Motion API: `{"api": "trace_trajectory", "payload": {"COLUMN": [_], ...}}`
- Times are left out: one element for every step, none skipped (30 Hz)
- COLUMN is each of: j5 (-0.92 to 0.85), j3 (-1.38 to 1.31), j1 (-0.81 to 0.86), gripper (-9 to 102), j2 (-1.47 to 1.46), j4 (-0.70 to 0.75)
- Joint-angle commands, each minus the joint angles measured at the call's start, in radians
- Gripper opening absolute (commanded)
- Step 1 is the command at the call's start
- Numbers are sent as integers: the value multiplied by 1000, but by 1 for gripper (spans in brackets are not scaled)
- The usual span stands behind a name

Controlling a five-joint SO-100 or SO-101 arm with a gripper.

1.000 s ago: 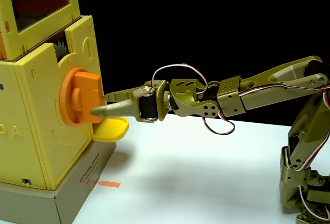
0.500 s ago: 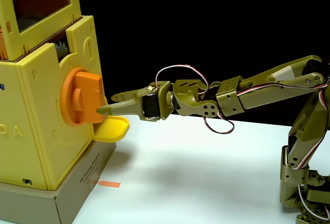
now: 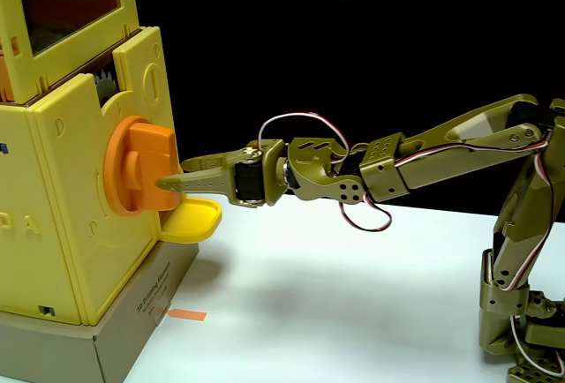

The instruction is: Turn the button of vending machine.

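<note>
- Knob position: the orange button (image 3: 141,167) sits on the right-hand face of the yellow vending machine (image 3: 84,215) in the fixed view, its thick bar standing roughly upright across the disc base.
- Gripper (image 3: 175,177) reaches in level from the right on the olive arm (image 3: 441,149); its tips are at the bar's right edge, near its lower half, apparently touching it.
- Finger state: the two fingers (image 3: 207,164) are still well apart, with a clear gap between them. Whether they are pinching the bar's edge or merely pressing against it cannot be told from this angle.
- Slip risk: if the tips hold only the outermost rim of the bar, a wrist roll would likely skid off the smooth plastic and leave the button unturned.
- Push risk: the machine stands on a grey cardboard box (image 3: 115,330), not on the white table (image 3: 353,295) itself. A forward shove instead of a clean twist could slide or tip it.
- Snag risk: the yellow-orange tray lip (image 3: 192,221) lies just below the fingers, so a downward sweep while rotating could catch on it.
- Cable risk: the red and white wire loop (image 3: 291,123) above the wrist could tighten under a large roll.
</note>
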Motion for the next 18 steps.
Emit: {"api": "trace_trajectory", "payload": {"j5": [9, 9, 9, 9, 9, 9, 8, 8, 8, 8, 6, 6, 6, 6, 5, 3, -2, -5], "j3": [-77, -86, -97, -106, -112, -115, -117, -118, -120, -120, -120, -120, -120, -120, -120, -120, -120, -121], "j1": [-14, -15, -17, -18, -20, -21, -23, -25, -26, -28, -28, -29, -31, -34, -35, -38, -41, -44], "gripper": [29, 29, 28, 28, 27, 27, 26, 25, 25, 24, 24, 24, 23, 23, 22, 21, 20, 19], "j2": [-15, -23, -31, -38, -46, -51, -55, -61, -67, -72, -78, -81, -84, -87, -89, -91, -92, -92], "j4": [-25, -25, -29, -35, -44, -54, -61, -63, -66, -71, -72, -72, -74, -74, -75, -81, -86, -92]}}
